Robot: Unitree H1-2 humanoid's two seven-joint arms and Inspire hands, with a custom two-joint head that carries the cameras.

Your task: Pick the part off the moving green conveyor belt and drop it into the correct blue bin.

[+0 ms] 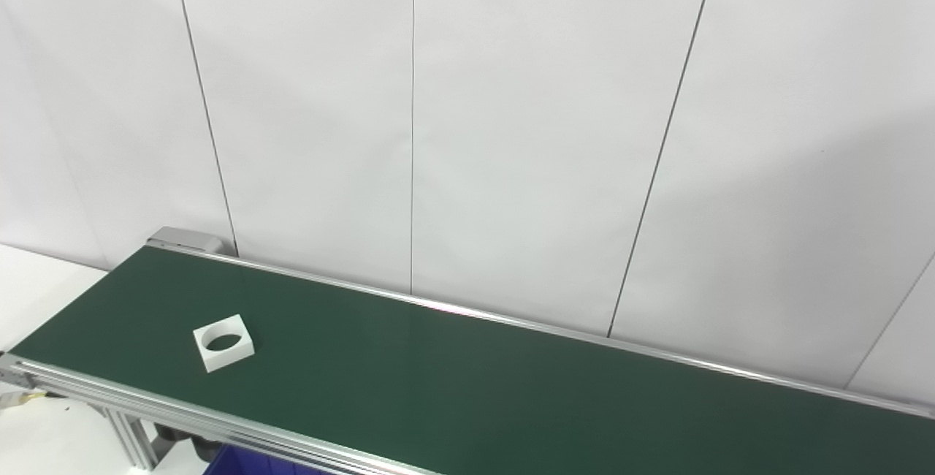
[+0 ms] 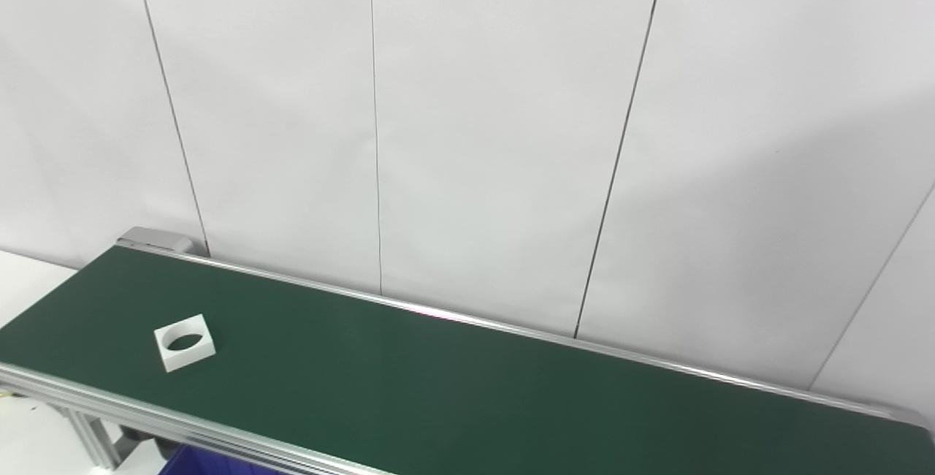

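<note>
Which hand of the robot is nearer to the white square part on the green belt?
This cannot be told: neither hand is in view. The white square part lies alone near the left end of the green belt, about midway between its front and back rails.

Neither arm shows in the left eye view or the right eye view: no forearm, wrist or finger crosses the bottom edge, where both arms come in. The left hand and the right hand lie outside both pictures, so their pose, and whether their fingers are spread or closed, cannot be told.
</note>
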